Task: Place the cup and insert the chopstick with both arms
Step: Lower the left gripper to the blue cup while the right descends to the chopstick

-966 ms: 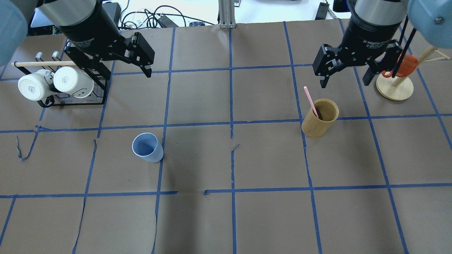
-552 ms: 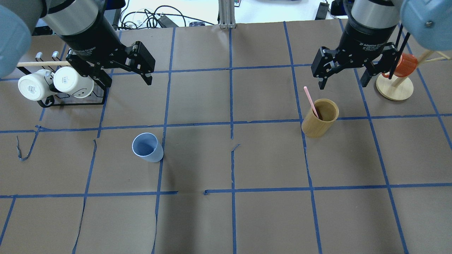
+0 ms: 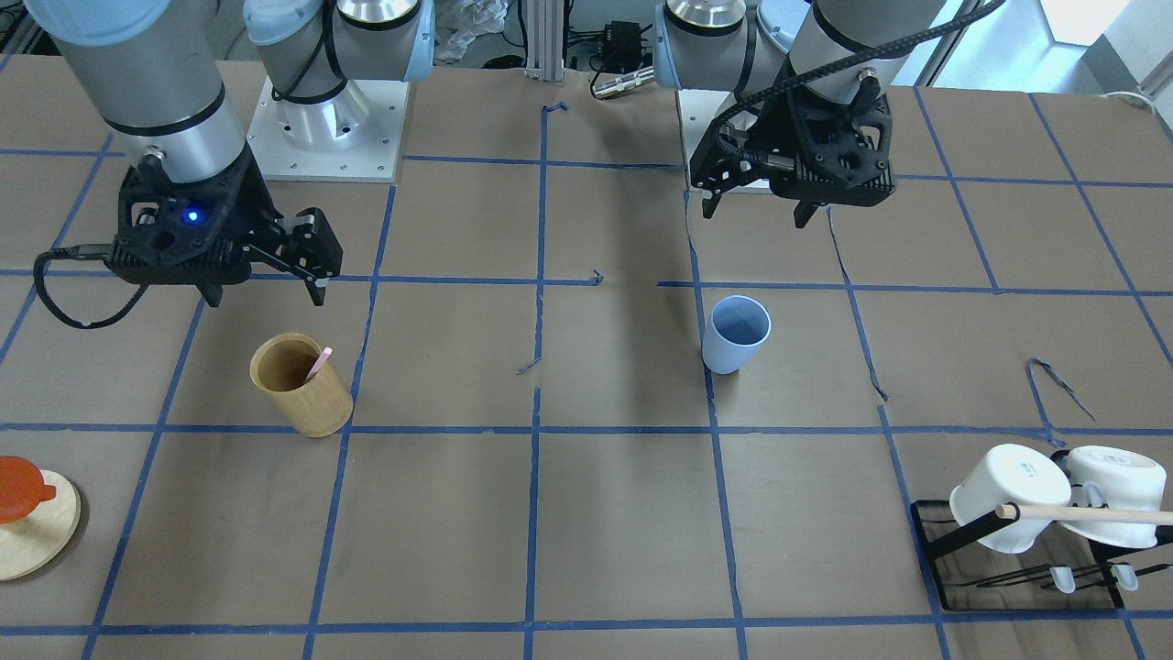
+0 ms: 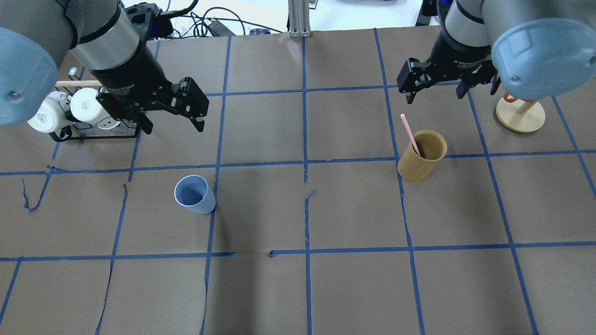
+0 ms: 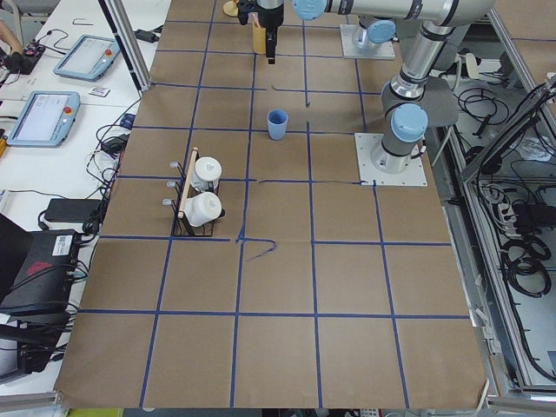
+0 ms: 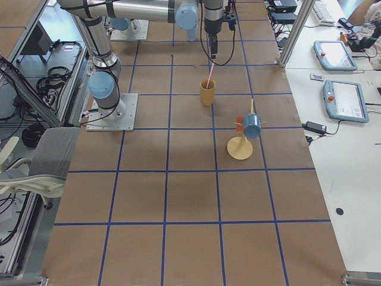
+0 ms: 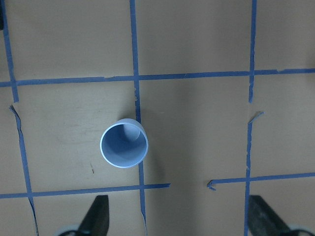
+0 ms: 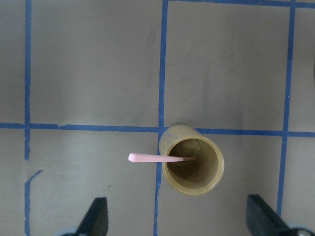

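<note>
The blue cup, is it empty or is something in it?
Empty. The left wrist view looks straight down into the cup and shows only its bare bottom; the pink chopstick sits in the bamboo holder.

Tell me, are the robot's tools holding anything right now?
Nothing is held. The left tool and the right tool are both open and empty. The cup stands alone, and the chopstick leans in the bamboo holder.
</note>
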You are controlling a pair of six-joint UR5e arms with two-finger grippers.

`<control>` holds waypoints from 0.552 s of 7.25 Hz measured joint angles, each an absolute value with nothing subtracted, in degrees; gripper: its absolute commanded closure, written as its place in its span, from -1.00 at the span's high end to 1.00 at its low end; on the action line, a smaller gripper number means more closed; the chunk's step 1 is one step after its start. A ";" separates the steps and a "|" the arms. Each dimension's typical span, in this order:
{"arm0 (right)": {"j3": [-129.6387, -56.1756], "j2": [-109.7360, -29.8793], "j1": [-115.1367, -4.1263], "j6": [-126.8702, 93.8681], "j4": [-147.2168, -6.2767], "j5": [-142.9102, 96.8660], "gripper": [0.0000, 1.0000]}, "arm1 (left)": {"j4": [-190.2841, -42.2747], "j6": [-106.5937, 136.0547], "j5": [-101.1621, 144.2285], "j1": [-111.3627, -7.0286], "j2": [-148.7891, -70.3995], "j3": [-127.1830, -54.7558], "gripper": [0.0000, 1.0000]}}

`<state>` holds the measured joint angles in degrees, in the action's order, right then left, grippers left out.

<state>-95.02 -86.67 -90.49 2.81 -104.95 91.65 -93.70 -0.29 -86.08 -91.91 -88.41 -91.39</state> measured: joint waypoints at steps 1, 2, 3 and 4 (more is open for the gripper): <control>-97.94 -86.35 -90.92 3.38 -109.99 91.63 1.00 | -93.51 -1.05 -86.07 -91.75 -88.41 -92.80 1.00; -100.98 -86.04 -91.29 4.26 -114.59 91.67 0.95 | -93.28 -2.55 -85.99 -91.10 -88.52 -94.21 0.98; -103.47 -85.87 -91.47 5.12 -118.12 91.72 0.73 | -92.42 -4.09 -85.87 -90.04 -89.12 -95.73 0.98; -105.09 -85.82 -91.54 5.77 -120.11 91.74 0.60 | -89.73 -5.22 -85.77 -89.26 -90.04 -98.01 0.98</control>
<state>-105.09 -85.82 -91.54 5.77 -120.11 91.74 -89.73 -5.22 -85.77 -89.26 -90.04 -98.01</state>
